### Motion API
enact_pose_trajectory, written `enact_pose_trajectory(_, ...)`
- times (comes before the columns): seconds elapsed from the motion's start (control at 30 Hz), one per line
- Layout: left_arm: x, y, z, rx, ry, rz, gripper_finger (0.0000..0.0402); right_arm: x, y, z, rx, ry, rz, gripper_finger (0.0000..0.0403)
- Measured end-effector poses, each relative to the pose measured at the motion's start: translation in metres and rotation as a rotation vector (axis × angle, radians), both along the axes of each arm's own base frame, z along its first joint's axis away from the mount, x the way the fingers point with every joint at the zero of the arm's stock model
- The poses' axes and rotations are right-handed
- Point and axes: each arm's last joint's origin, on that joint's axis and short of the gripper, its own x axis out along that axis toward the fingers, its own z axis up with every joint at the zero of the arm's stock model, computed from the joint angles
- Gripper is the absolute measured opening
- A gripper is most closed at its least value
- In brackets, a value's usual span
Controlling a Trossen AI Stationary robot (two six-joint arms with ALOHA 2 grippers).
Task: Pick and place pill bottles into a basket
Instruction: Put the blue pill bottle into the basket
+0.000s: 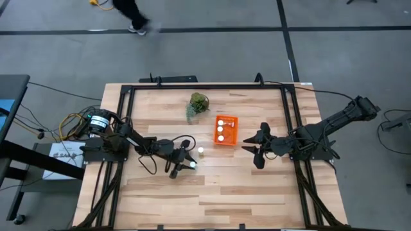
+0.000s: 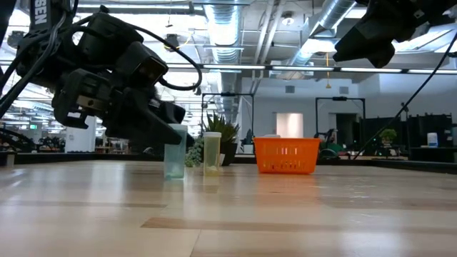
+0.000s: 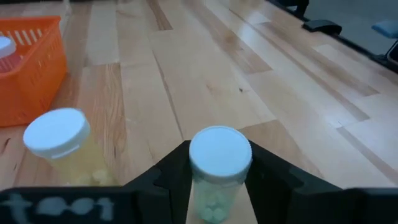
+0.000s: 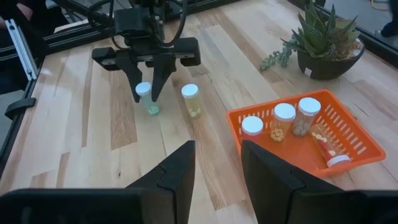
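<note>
A pill bottle (image 3: 220,163) with a white cap and a bluish-green body stands on the table between the fingers of my left gripper (image 1: 190,164), which is shut on it. A second bottle (image 1: 200,151), with a yellowish body, stands free on its base just beside the first, toward the basket; it also shows in the left wrist view (image 3: 61,140). The orange basket (image 1: 225,130) sits mid-table and holds several bottles, one of them lying down (image 4: 328,148). My right gripper (image 1: 252,148) hovers open and empty to the right of the basket. My left gripper pinches the bottle's body just below the cap (image 3: 198,186) between its two fingers, one on each side. The fingers come at it slanting down from the table's left. In the low view the bottle (image 2: 174,151) stands upright with its base on the table.
A small potted green plant (image 1: 198,104) stands behind the basket toward the far edge. A black frame (image 1: 128,90) runs around the tabletop. Bare wood lies toward the near edge. A person's legs (image 1: 131,16) pass on the floor beyond the table.
</note>
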Motion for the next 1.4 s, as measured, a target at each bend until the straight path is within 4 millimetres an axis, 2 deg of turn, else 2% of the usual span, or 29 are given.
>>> enact_pose_trajectory(0.17,0.001,0.000,0.002,-0.004,-0.018,-0.003,0.0108,0.000,0.000,0.000,0.001,-0.001,-0.001,0.0123)
enact_pose_trajectory(0.57,0.001,-0.001,0.009,-0.026,-0.060,-0.018,0.0113,0.004,-0.005,0.003,0.010,-0.037,-0.037,0.0123)
enact_pose_trajectory(0.9,-0.002,-0.001,0.044,-0.052,-0.190,-0.022,0.0113,0.010,-0.014,0.008,0.034,-0.101,-0.091,0.0123)
enact_pose_trajectory(1.17,-0.007,0.000,0.073,-0.109,-0.287,-0.012,0.0113,0.017,-0.019,0.005,0.030,-0.098,-0.123,0.0124)
enact_pose_trajectory(1.4,0.019,-0.004,0.093,-0.067,-0.211,-0.020,0.0114,0.044,-0.021,-0.013,-0.042,-0.075,-0.136,0.0145)
